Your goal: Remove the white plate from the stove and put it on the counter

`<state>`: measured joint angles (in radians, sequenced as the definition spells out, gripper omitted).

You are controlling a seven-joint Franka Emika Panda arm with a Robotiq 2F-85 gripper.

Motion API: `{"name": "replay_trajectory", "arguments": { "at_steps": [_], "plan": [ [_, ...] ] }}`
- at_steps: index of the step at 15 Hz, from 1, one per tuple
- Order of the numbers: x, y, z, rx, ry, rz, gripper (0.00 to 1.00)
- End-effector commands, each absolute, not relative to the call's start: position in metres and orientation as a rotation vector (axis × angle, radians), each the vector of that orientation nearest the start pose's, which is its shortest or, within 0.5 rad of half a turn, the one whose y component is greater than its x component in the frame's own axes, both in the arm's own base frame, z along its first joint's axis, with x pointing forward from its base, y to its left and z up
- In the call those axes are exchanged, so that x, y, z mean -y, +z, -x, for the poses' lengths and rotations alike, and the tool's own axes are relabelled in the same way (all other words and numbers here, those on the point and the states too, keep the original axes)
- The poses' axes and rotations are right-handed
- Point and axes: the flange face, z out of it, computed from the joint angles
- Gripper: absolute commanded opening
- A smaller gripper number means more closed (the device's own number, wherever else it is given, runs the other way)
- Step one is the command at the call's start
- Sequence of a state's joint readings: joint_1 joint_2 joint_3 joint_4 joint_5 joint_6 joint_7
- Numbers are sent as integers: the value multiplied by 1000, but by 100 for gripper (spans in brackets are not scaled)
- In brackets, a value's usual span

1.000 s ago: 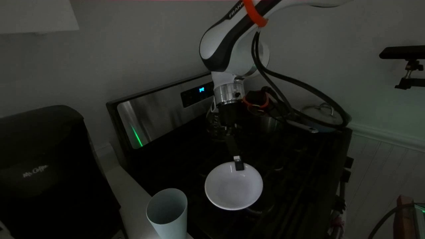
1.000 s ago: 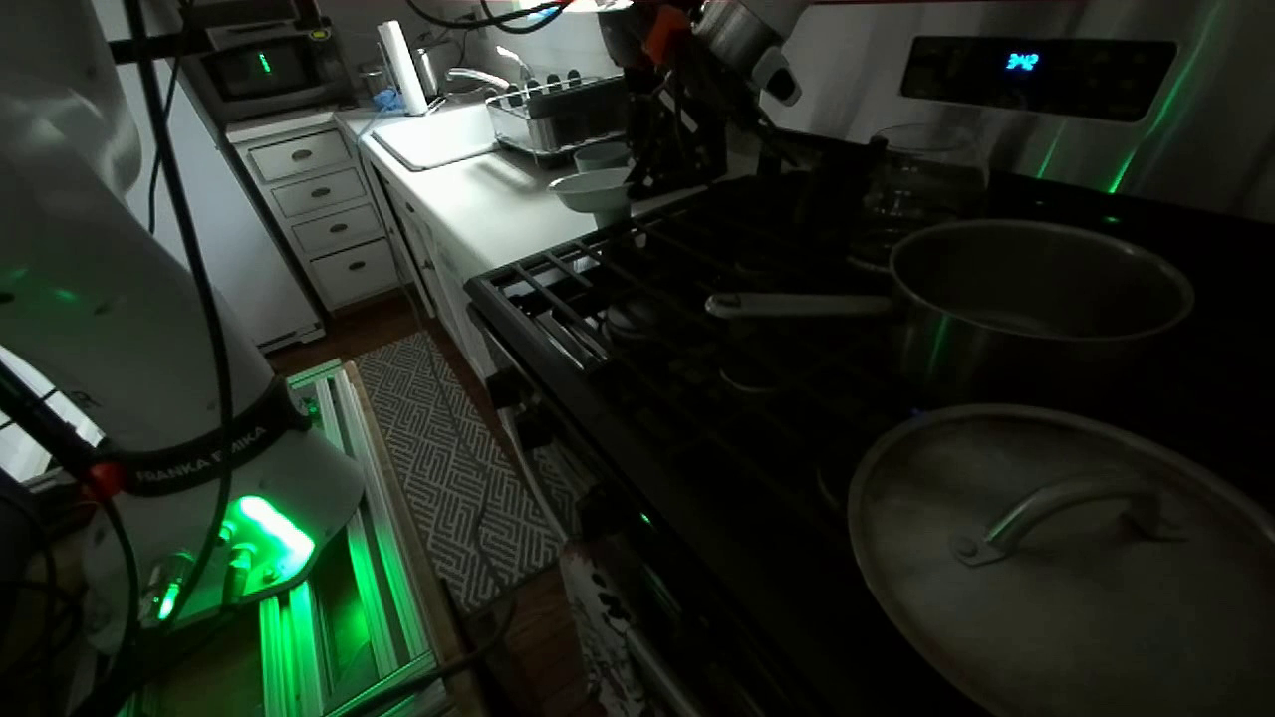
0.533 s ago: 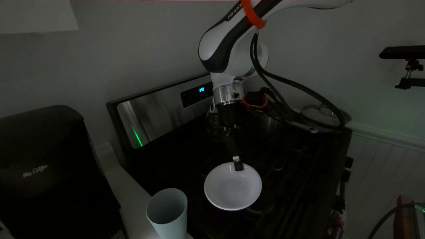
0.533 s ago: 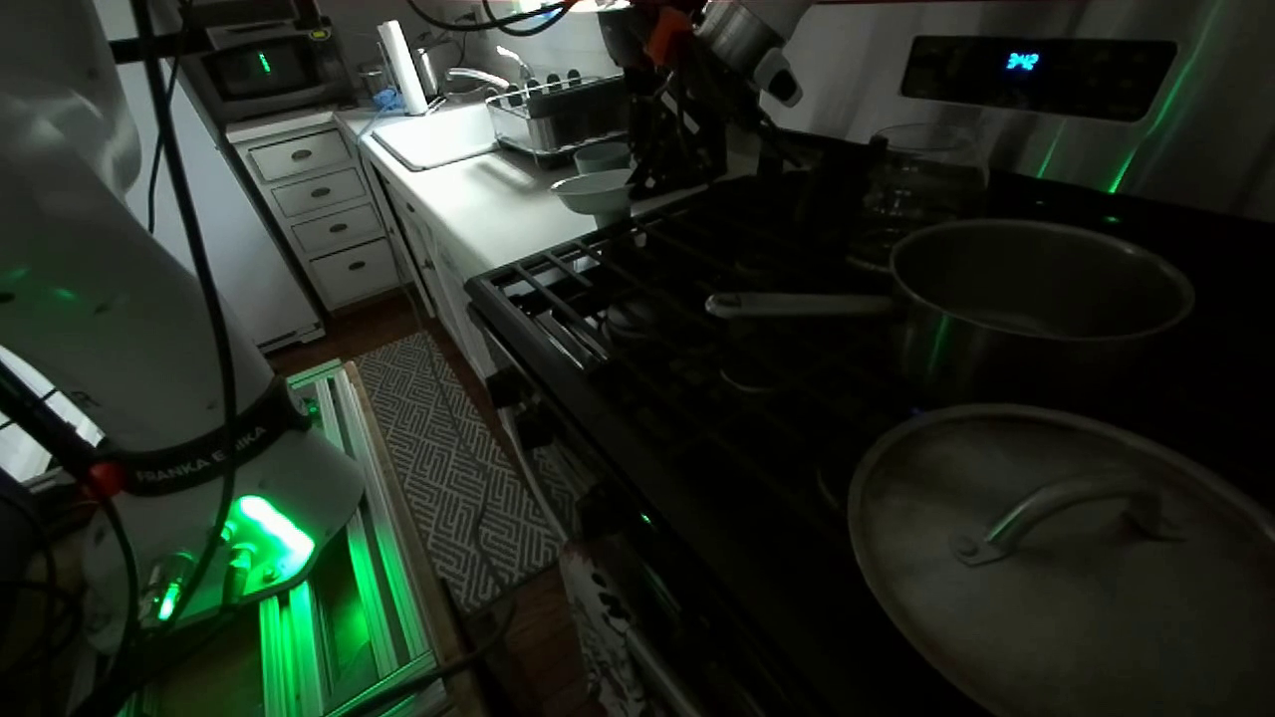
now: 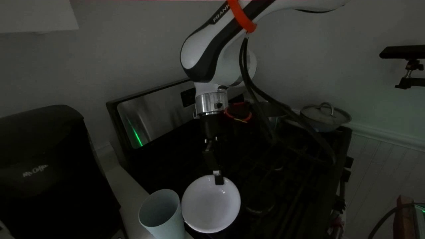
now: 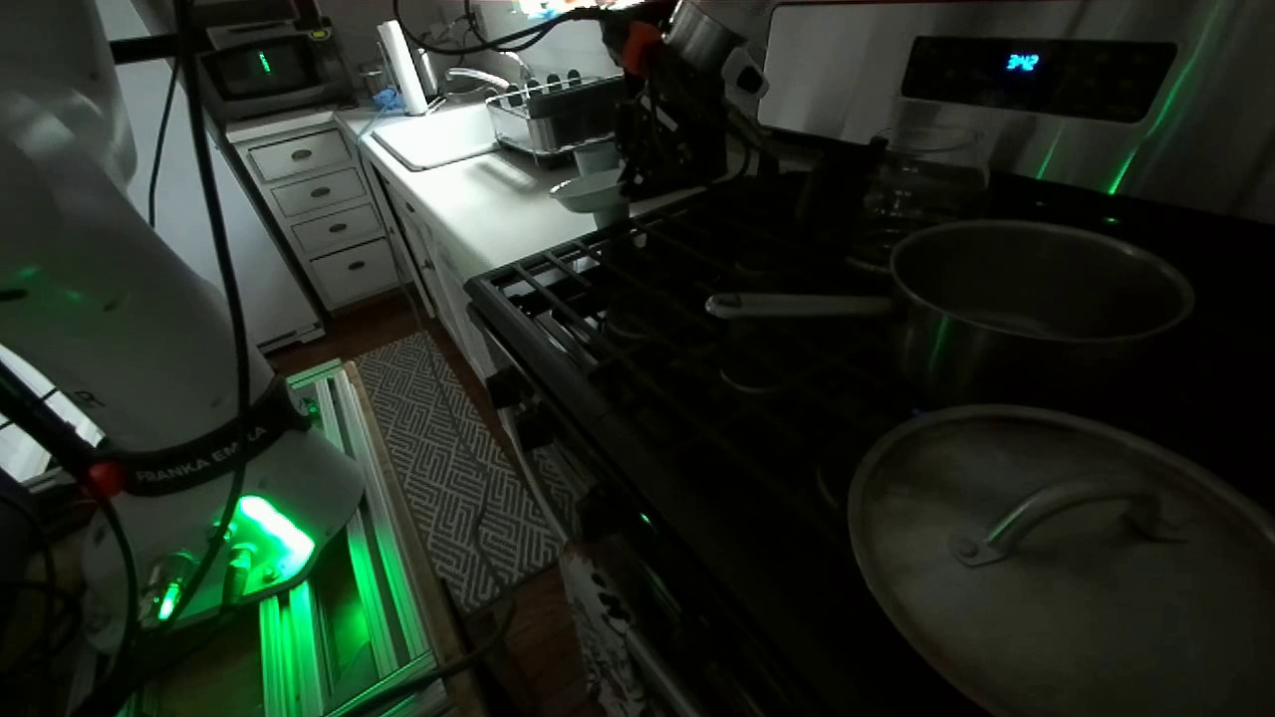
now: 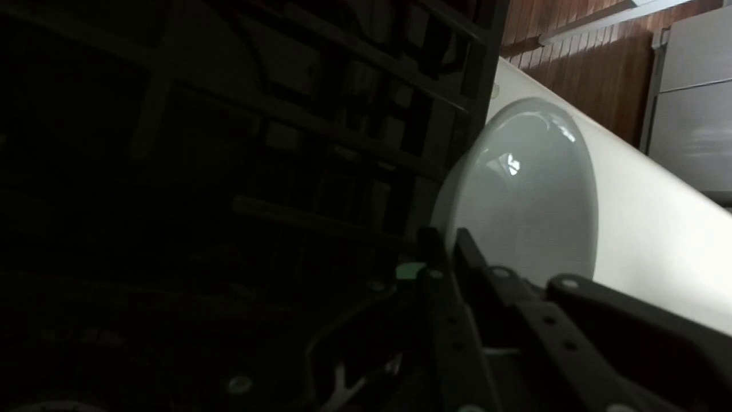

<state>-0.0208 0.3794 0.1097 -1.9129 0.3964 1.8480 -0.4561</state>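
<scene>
Pinching the rim of the white plate [image 7: 532, 189] between its two fingers, the gripper [image 7: 449, 237] spans the bottom of the wrist view, one fingertip outside the plate's wall and one inside. Beyond the fingers the plate sits right of centre on a slant, with the dark stove [image 7: 343, 131] filling the left of the frame and the pale counter [image 7: 657, 229] running down the right. Farther off, a wooden floor [image 7: 577, 86] shows at upper right.

In an exterior view, a pale cup [image 5: 162, 215] stands upright at the lower edge of the frame, the plate just right of it; whether they touch I cannot tell. At lower left is a black coffee maker [image 5: 46, 166]. Above the plate, the white arm [image 5: 196, 49] rises to the top of the frame. A lidded pot [image 5: 327, 126] sits farther back at right, before a grey wall [image 5: 132, 49].

In an exterior view, the pot's lid [image 6: 1076, 617] is closest, at lower right, then a saucepan [image 6: 956, 349]. At upper centre the plate hangs in the air in front of the cup, whose lower part shows beneath it. Deeper in are a dish rack [image 6: 568, 115], a white sink [image 6: 438, 134] and, at upper left, a microwave [image 6: 264, 75].
</scene>
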Motion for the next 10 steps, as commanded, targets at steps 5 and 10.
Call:
{"name": "replay_trajectory", "arguments": {
  "at_steps": [5, 10],
  "plan": [
    [-128, 267, -566, 555, 532, 2550, 2],
    [-138, 256, -558, 597, 639, 2522, 2]
  ]
}}
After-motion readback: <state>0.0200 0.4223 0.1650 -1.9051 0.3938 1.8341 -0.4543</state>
